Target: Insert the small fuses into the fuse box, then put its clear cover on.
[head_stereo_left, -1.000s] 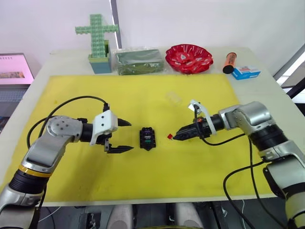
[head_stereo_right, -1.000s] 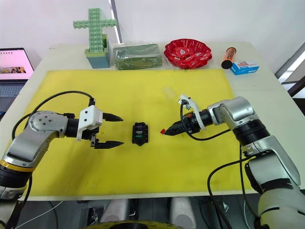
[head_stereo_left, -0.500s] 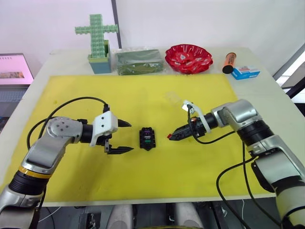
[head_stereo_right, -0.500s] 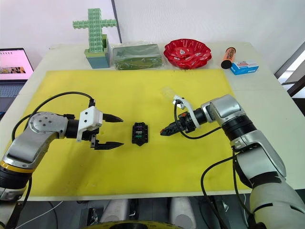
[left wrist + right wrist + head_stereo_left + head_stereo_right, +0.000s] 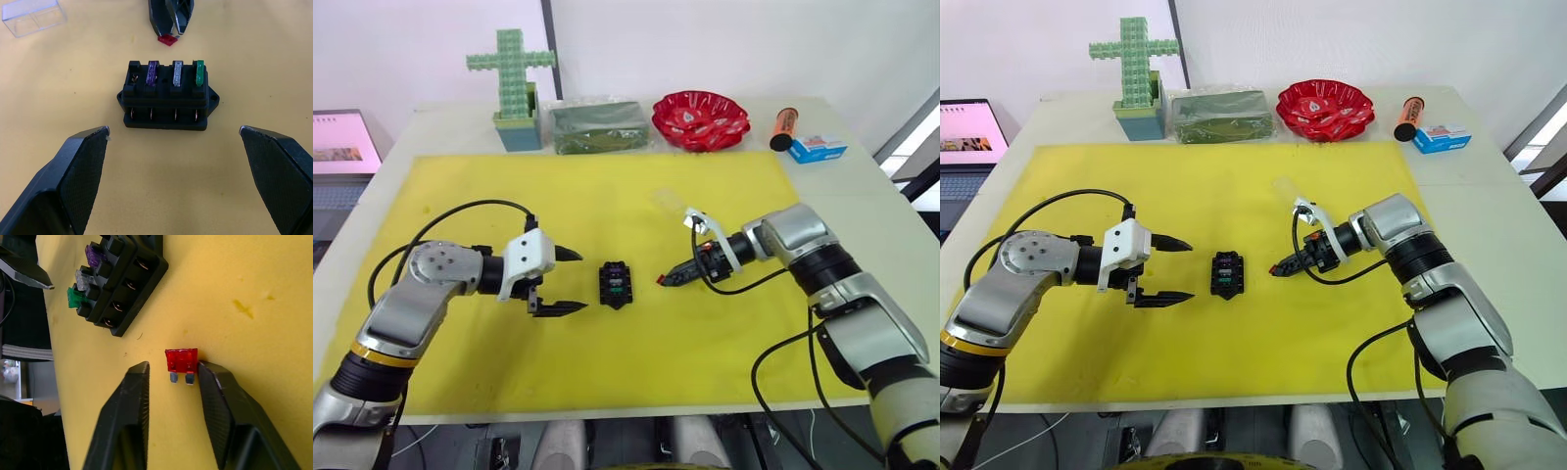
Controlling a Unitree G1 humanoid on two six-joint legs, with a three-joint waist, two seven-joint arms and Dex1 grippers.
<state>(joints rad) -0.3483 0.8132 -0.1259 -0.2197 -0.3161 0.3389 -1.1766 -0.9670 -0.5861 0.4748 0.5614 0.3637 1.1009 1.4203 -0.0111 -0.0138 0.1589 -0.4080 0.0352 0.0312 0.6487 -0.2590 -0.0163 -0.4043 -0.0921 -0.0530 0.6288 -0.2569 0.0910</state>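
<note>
Beside the fuse box (image 5: 167,94), the red fuse (image 5: 181,360) lies flat between my right gripper's (image 5: 173,382) parted fingers, touching one, not yet pinched. I judge that straddle is for grasping it; my left gripper (image 5: 566,280) waits wide open nearby, holding nothing.

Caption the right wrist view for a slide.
Right gripper open around the red fuse lying on the yellow mat, near the fuse box.

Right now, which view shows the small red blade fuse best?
The right wrist view: the small red blade fuse lies flat on the yellow mat, both prongs visible, between the right gripper fingers. The left wrist view shows it smaller beyond the black fuse box; the eye views show a red speck.
</note>
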